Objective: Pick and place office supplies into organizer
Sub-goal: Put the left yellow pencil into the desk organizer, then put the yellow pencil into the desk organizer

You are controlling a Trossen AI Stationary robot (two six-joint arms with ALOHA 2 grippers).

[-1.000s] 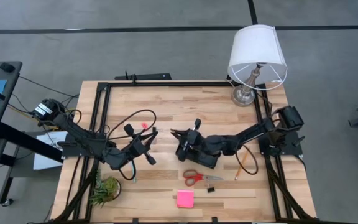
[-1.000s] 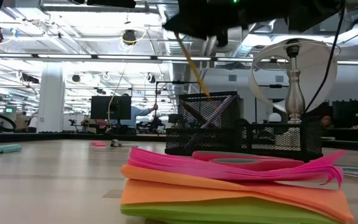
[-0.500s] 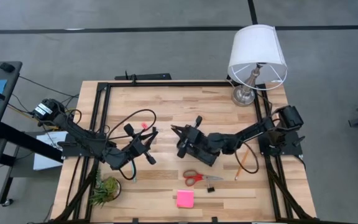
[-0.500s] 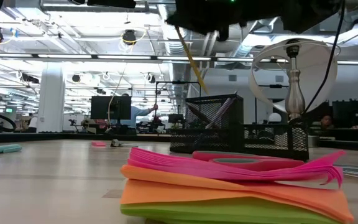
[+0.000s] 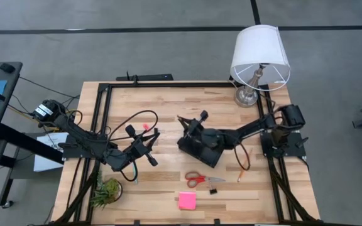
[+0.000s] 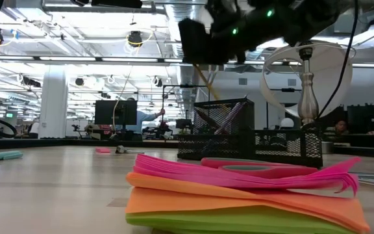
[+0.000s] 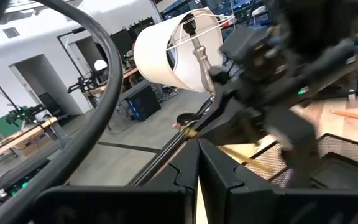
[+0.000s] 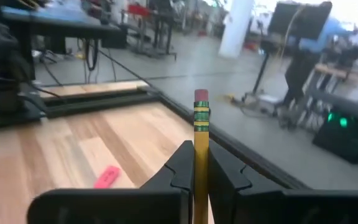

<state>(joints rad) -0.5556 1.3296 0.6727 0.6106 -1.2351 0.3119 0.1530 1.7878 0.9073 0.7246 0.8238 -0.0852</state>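
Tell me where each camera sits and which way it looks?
High view: above the table, looking straight down; both arms, organizer, lamp.
Low view: at table height, looking across past sticky notes at the organizer; an arm shows above.
Left wrist view: on the left arm, facing the lamp; shut left claw.
Right wrist view: on the right arm, facing the table edge; right claw shut on yellow pencil.
Shared: high, low and left wrist views show the lamp.

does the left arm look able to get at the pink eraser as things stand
Probably yes: the left gripper, shut and empty, hangs right beside the pink eraser, with bare table around it. It would have to open first.
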